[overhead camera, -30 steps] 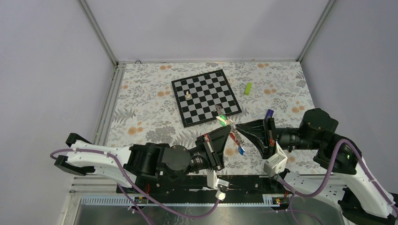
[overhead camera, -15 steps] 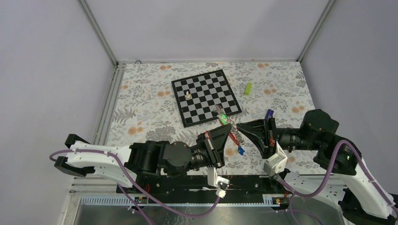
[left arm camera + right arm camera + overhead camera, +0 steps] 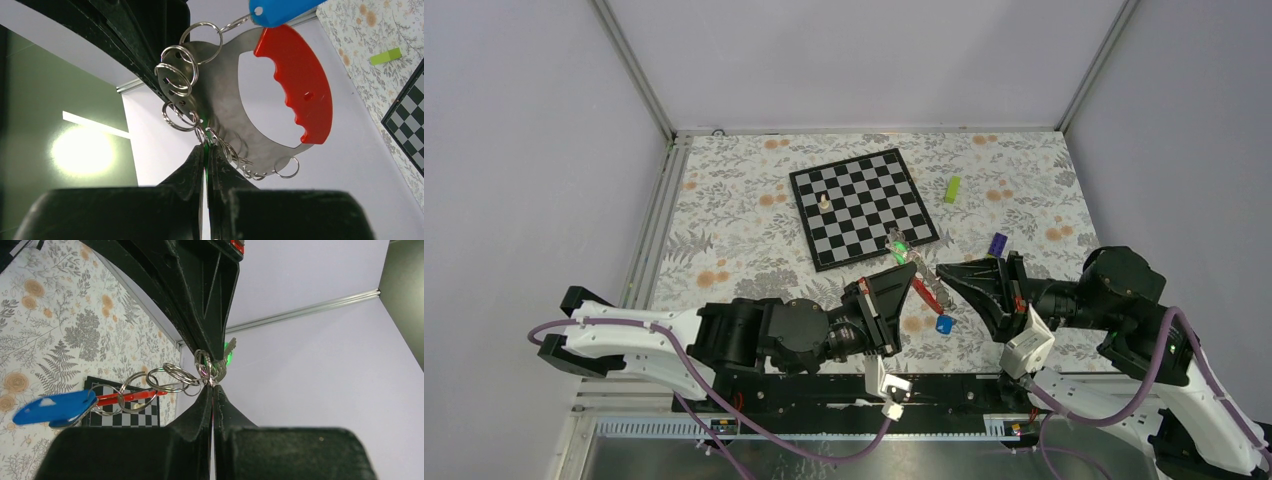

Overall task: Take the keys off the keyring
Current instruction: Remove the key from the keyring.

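Keyring (image 3: pixel 927 291) hangs mid-air above the bench (image 3: pixel 724 230) by the chessboard (image 3: pixel 864 205) corner, held between left tool (image 3: pixel 205 149) and right tool (image 3: pixel 212 389), the left pinching the green key (image 3: pixel 229 354), the right a ring; mid-removal, next needs that key wound off the coil.

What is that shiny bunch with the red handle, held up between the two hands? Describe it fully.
The keyring is a curved silvery metal plate with a ridged red grip, small split rings threaded along its edge, carrying a blue-headed key and a green-headed key. Held in mid-air: right hand pinches a ring, left hand the green-headed key.
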Available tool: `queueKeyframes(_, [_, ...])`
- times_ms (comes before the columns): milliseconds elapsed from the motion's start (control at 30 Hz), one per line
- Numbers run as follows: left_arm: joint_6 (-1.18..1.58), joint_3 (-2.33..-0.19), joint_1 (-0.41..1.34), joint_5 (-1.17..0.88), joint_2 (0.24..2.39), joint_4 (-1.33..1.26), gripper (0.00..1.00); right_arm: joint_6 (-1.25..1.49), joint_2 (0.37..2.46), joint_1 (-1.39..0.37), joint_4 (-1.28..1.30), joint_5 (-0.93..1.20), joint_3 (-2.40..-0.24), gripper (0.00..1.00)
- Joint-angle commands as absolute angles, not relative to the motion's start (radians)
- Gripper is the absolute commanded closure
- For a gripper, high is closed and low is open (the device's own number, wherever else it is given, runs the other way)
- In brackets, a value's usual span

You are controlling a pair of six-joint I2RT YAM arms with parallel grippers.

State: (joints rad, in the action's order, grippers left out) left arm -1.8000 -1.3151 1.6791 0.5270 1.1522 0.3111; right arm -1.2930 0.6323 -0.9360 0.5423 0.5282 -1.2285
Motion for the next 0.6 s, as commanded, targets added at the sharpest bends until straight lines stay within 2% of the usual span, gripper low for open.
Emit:
queueKeyframes(0, [-1.782, -1.306, 1.672, 0.535, 1.120, 0.265, 1.00, -1.229, 0.615, -0.940, 0.412, 0.512, -1.227, 1.00])
queueKeyframes(567, [-1.675, -1.372, 1.672, 0.442, 1.112, 0.338, 1.00, -1.444, 0.676, -0.940, 0.612, 0.486, -1.279, 1.00])
